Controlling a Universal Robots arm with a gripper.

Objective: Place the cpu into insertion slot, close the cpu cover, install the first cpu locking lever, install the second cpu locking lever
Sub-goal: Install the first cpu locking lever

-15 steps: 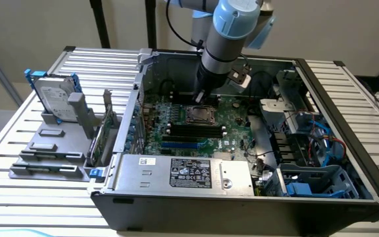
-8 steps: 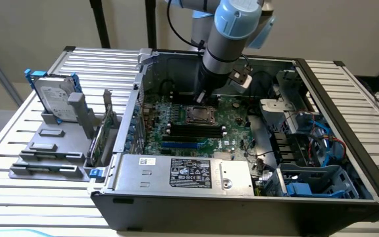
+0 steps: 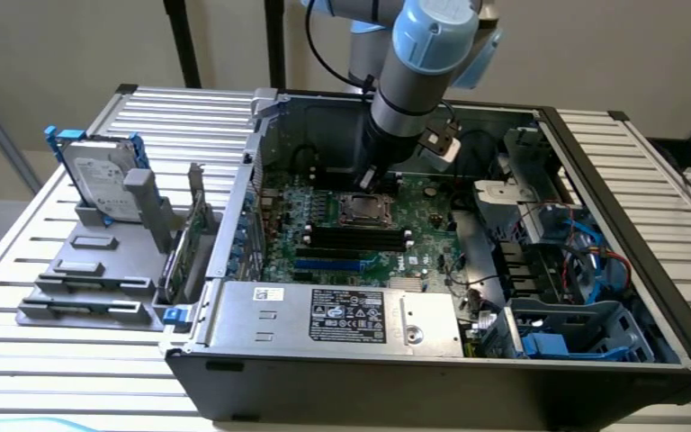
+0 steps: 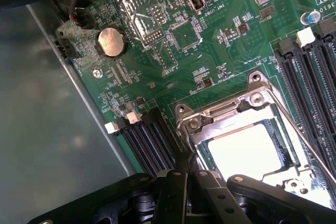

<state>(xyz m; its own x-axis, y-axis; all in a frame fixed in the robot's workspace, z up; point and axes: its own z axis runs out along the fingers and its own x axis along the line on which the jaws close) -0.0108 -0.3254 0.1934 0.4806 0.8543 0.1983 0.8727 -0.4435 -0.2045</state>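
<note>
Hard drive (image 3: 91, 175) standing in grey rack (image 3: 87, 274); coin battery (image 4: 111, 42) on green motherboard (image 4: 220, 72).

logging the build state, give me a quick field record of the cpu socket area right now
gripper: jaws shut, tip beside the cpu cover's corner
cpu: seated in insertion slot, silvery face up
cpu cover: down over the cpu
locking lever: thin rod along the cover's side; latched or not, cannot tell
motherboard: green, inside open computer case
</note>
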